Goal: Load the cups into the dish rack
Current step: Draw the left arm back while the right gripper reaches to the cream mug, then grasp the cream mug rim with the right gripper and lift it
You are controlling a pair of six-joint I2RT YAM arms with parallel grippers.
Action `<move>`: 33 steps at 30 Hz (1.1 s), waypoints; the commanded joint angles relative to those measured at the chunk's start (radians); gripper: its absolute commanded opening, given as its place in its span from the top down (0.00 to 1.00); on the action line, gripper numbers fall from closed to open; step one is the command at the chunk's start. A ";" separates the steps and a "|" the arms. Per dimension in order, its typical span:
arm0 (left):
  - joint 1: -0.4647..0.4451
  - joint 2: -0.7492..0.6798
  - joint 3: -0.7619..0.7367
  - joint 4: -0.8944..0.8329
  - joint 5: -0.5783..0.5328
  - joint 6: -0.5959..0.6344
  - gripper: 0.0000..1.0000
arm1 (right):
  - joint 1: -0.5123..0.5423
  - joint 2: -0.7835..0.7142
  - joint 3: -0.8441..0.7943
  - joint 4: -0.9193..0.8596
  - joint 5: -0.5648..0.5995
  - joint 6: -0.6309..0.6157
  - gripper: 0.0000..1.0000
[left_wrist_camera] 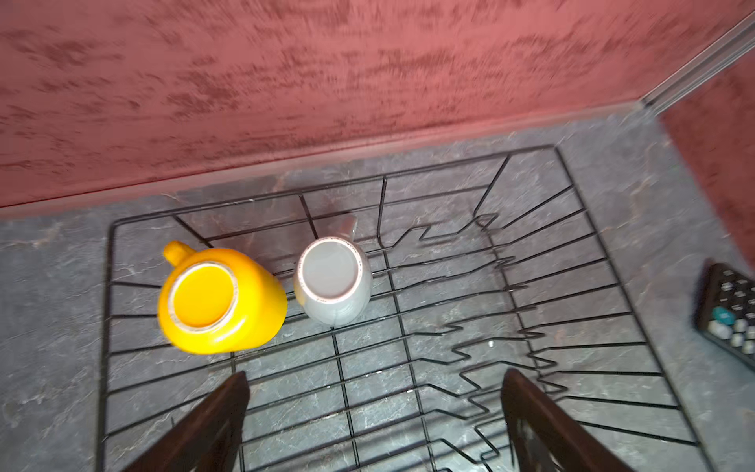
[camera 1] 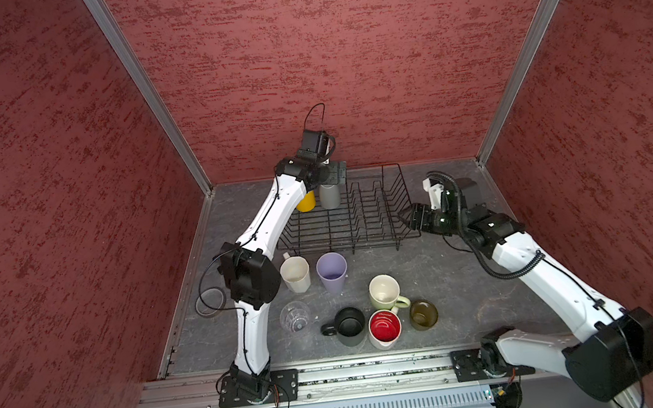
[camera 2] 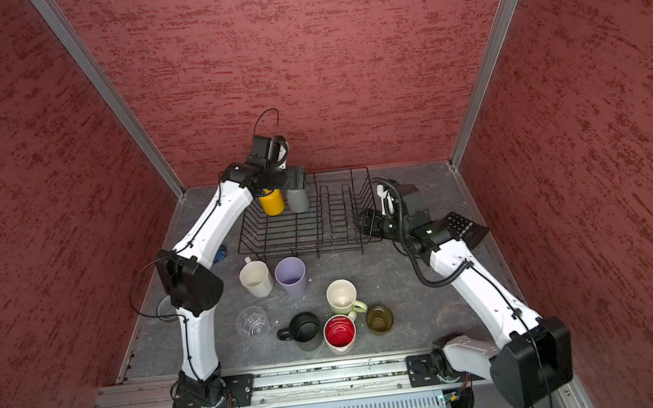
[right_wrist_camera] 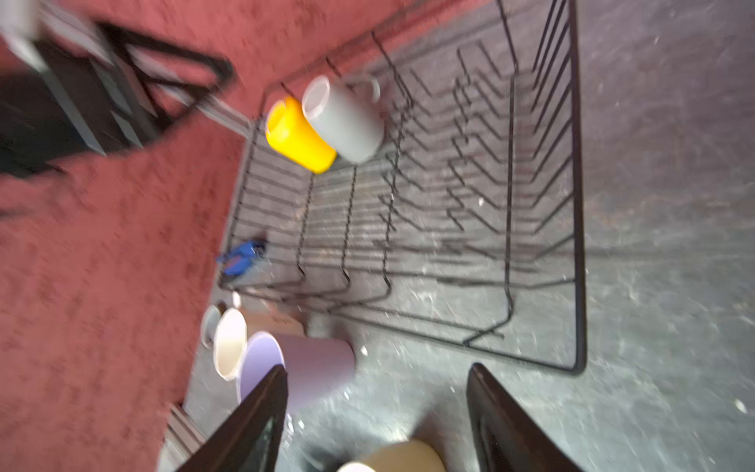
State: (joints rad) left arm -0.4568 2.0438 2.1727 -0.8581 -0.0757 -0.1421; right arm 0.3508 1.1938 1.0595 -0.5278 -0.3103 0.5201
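Grey marbled tabletop [camera 1: 429, 273] inside a red-walled enclosure; the dish rack [camera 1: 361, 230] stands at the back, centre.

Loaded: two cups. The yellow mug [left_wrist_camera: 220, 300] and the grey mug [left_wrist_camera: 333, 282] stand mouth down, side by side in the rack's far left corner.

Left gripper [left_wrist_camera: 374, 376]: hangs above that corner, jaws wide apart, nothing between them.

Right gripper [right_wrist_camera: 378, 370]: just off the rack's right end, jaws apart and empty (its wrist view is blurred, but the gap is plain).

Outstanding: seven cups, all upright, mouths up, on the tabletop on the near side of the rack. The white faceted mug [camera 1: 295, 273] and the lilac tumbler [camera 1: 331, 271] stand just beside the rack's near edge. Nearer the robot come the pale green mug [camera 1: 385, 292], clear glass [camera 1: 295, 316], black mug [camera 1: 349, 326], red-inside mug [camera 1: 385, 328] and olive glass [camera 1: 424, 314].

Governing relation: the pale green mug lies on the near side of the right gripper and below it, long axis vertical, handle towards the olive glass. In my judgement the right arm is the nearer one and must drop towards the robot to reach it. The red-inside mug touches or nearly touches it, leaving little room for a jaw.
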 commanded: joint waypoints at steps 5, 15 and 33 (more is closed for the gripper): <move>-0.003 -0.267 -0.258 0.270 0.008 -0.041 0.03 | 0.113 -0.032 -0.005 -0.220 0.061 -0.059 0.37; 0.047 -0.556 -0.587 0.500 0.024 -0.131 0.01 | 0.219 -0.091 -0.095 -0.318 0.094 -0.008 0.45; 0.260 -0.834 -0.888 0.633 0.189 -0.327 0.00 | 0.442 0.130 -0.059 -0.322 0.261 0.027 0.53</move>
State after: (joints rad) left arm -0.2081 1.2346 1.2984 -0.2642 0.0761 -0.4484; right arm 0.7704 1.3029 0.9615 -0.8398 -0.1284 0.5293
